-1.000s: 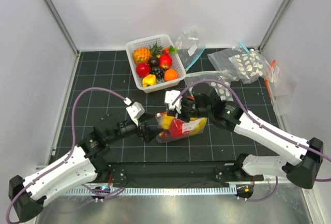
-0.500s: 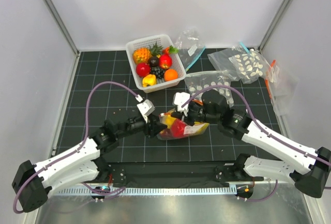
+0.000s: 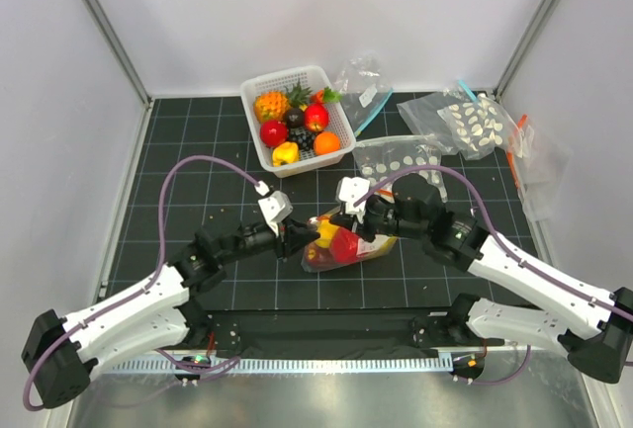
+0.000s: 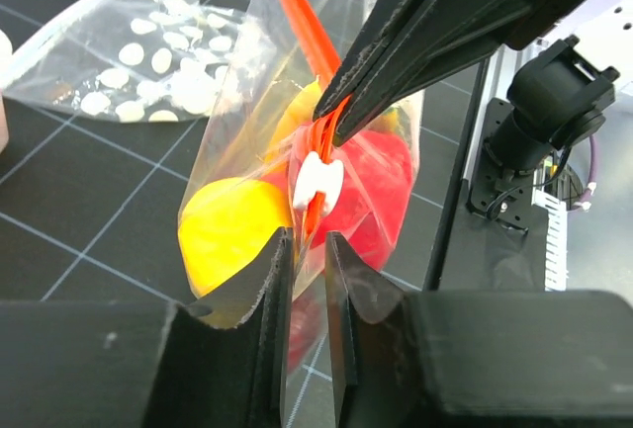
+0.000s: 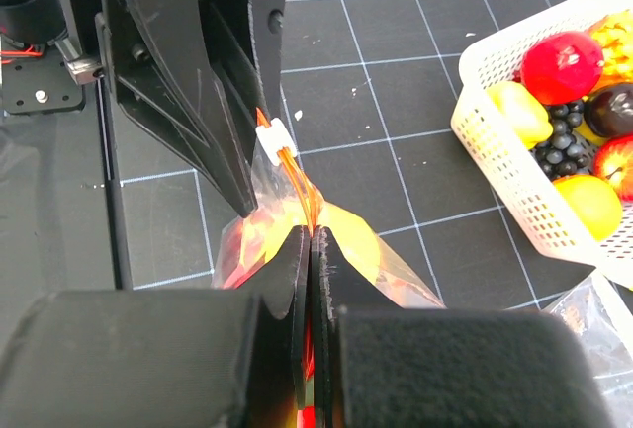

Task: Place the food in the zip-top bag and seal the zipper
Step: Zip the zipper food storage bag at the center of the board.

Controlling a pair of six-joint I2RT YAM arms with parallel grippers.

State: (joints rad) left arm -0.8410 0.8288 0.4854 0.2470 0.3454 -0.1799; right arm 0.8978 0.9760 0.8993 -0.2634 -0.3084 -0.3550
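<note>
- black gridded mat (image 3: 178, 151) as the tabletop
- white basket (image 3: 259, 87) of toy fruit, far middle
- blue-strip bag (image 3: 361, 82) just right of it
- disc bags (image 3: 470, 122) far right
- zip-top bag (image 3: 346, 248), bottom on the mat, centre

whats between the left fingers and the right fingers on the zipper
The white slider on the orange-red zipper sits between them, clearest in the left wrist view.

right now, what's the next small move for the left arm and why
Probably close the left gripper fully on the zipper, right beside the white slider. Its jaws stand narrowly apart with the strip between them, and the right gripper is shut on the zipper just past the slider, which should steady the zip-top bag.
</note>
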